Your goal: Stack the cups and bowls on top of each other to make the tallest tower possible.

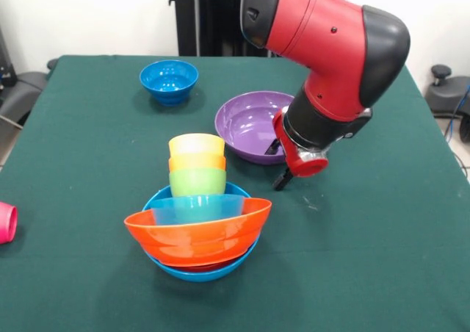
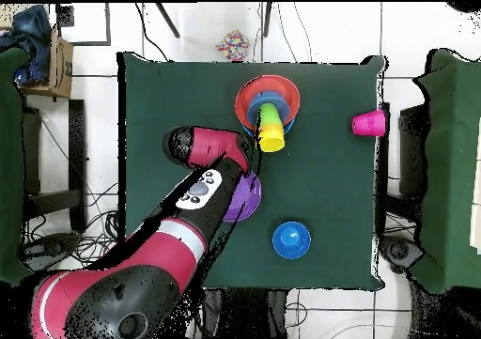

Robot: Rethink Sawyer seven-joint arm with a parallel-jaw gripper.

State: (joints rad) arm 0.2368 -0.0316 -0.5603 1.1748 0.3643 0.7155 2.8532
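Note:
The tower [image 1: 197, 222] stands near the table's front: a wide light-blue bowl at the base, a tilted large orange bowl [image 1: 192, 235], a smaller light-blue bowl, then the green [image 1: 197, 181], orange and yellow [image 1: 196, 145] cups. In the overhead view the tower [image 2: 268, 105] is at the top middle. My gripper [image 1: 280, 172] hangs low at the right rim of the large purple bowl [image 1: 250, 125], to the right of the tower. It is open and empty. The dark-blue bowl [image 1: 169, 79] sits at the back. The pink cup [image 1: 6, 222] lies at the left edge.
The arm's red and black wrist [image 1: 330, 60] leans over the table's right half above the purple bowl [image 2: 246, 202]. In the overhead view the pink cup [image 2: 368, 123] is at the right and the blue bowl [image 2: 291, 239] is lower down.

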